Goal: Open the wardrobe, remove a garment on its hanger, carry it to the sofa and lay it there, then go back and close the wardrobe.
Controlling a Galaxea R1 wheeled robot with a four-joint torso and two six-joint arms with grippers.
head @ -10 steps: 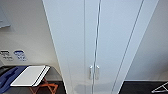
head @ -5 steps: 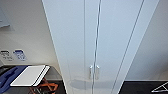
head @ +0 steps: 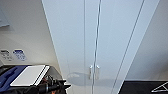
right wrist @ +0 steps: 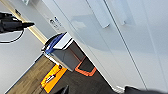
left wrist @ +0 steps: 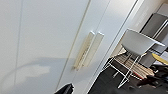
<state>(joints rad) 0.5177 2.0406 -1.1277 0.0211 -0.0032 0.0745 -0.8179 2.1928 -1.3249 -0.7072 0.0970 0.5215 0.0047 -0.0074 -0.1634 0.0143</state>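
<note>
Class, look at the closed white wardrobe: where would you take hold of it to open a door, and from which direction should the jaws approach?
Grip one of the two small vertical handles at the centre seam of the wardrobe. They stand proud of the flat doors, so come straight in from the front and close across a bar from its sides. The left gripper is probably nearer the left handle.

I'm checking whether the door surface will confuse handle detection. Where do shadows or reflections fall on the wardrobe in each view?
Head view: a soft grey shadow lies across the wardrobe doors just below the handles. Left wrist view: a curved shadow with a pale patch beside the handles. Right wrist view: a bright glossy patch near the handles.
</note>
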